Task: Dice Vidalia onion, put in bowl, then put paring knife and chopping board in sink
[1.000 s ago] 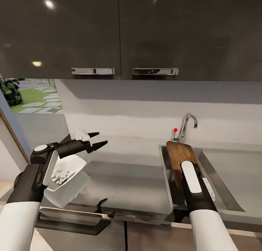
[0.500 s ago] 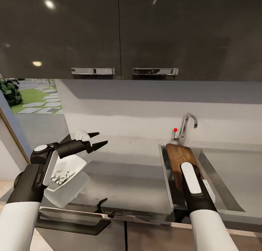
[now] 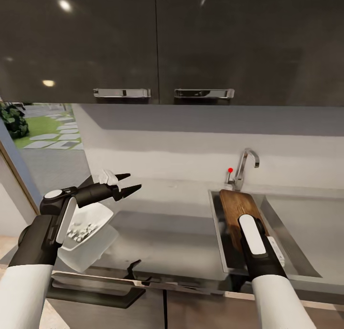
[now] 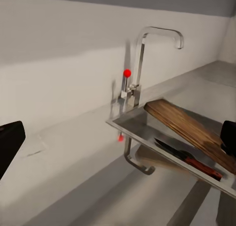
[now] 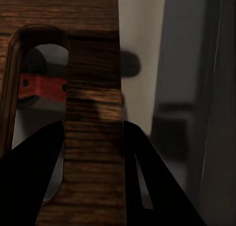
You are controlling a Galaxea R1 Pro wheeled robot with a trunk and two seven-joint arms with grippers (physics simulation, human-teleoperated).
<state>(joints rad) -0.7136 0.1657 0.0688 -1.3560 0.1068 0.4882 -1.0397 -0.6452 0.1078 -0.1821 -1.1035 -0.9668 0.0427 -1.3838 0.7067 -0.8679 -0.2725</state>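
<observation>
- We see our right gripper [image 5: 93,152] clamped on the chopping board [image 3: 239,212], one dark finger [image 5: 29,172] on each side of the narrow wooden strip beside its slot hole.
- The board leans tilted inside the sink [image 3: 291,252], its far end up near the tap [image 3: 243,166].
- Through the slot we glimpse the red handle of the paring knife [image 4: 189,159], which lies in the basin under the board.
- Our left gripper [image 3: 125,185] hangs above the countertop [image 3: 162,233] with fingers spread and empty.
- The bowl [image 3: 88,226], holding pale diced pieces, sits on the countertop below that arm.
</observation>
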